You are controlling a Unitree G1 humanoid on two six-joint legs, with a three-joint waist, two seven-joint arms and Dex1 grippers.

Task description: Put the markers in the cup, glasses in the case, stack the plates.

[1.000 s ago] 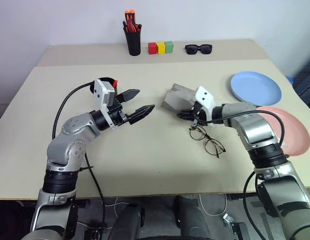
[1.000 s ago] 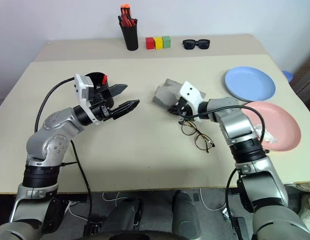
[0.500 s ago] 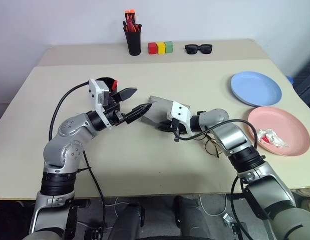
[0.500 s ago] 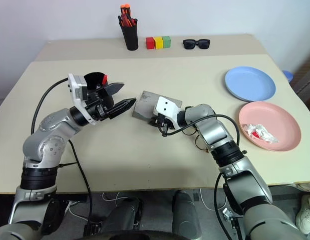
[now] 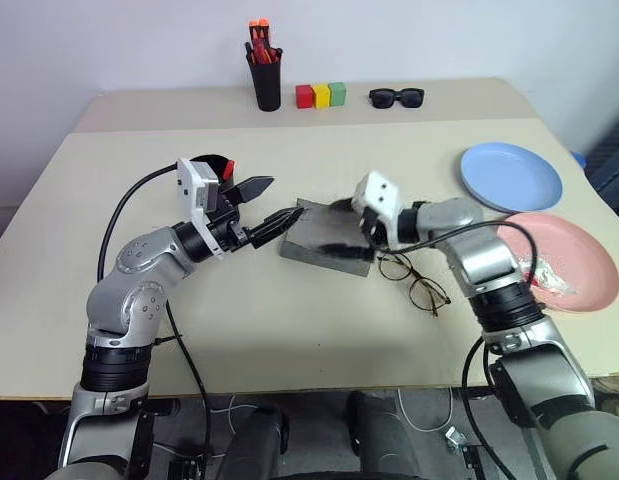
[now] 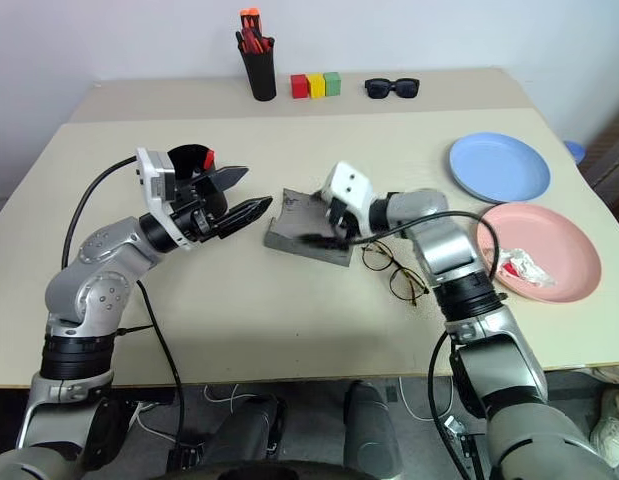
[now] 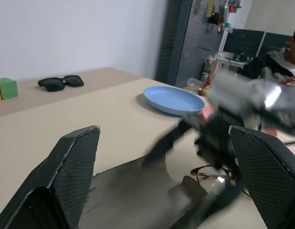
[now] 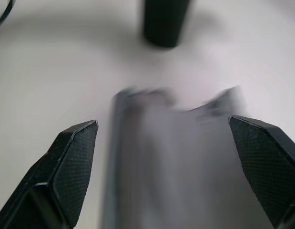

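Round wire glasses (image 5: 417, 282) lie nearest on the table, at four o'clock from the grey case (image 5: 324, 243). The case lies flat between both grippers: the left gripper (image 5: 269, 205) wide open at its nine o'clock, the right gripper (image 5: 341, 226) spread wide above it, holding nothing.

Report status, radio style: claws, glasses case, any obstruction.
Both claws open: left claw at the case's end, right claw over it. Case lies on the table, unheld. Glasses beside it, nothing blocking.

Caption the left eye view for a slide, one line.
Both grippers, left and right, open at the grey case; glasses beside it.
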